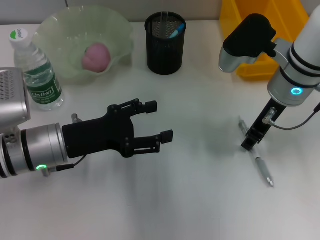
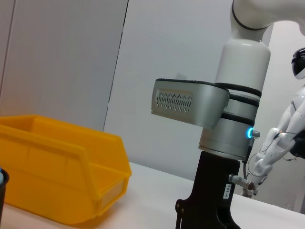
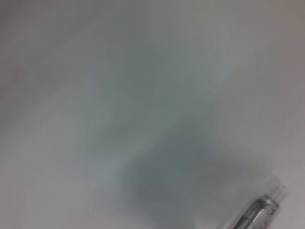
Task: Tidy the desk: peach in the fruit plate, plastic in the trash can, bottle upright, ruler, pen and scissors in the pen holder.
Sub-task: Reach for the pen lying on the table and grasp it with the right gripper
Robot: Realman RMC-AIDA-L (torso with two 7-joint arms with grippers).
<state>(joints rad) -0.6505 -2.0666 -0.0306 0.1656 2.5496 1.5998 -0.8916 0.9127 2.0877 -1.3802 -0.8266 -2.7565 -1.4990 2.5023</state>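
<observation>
The right tool stands nose-down on the white surface at the right of the scene, its tip meeting a clear pen that lies flat and slants from far-left to near-right. Whether its fingers are spread or already pinching the barrel cannot be told from any view; the right wrist view shows only the pen's clear end against the surface.

The pen looks light, stiff and smooth. Its slim, round barrel is likely to roll or skid under an off-centre squeeze, so the safest hold appears to be across the barrel near its middle, close to where the tool now stands. Lying flush with the surface, it leaves little room for fingers to get beneath it.

The left tool hangs over the near-left of the surface, pointing right, its two fingers spread wide and holding nothing.

By count:
- One pen on the surface.
- One black mesh pen holder at the far centre, with something blue-tipped already standing inside.
- One peach resting in one pale green fruit plate at the far left.
- One water bottle standing upright just left of the plate.
- One yellow bin at the far right.

No ruler, scissors or loose plastic can be made out on the surface.
</observation>
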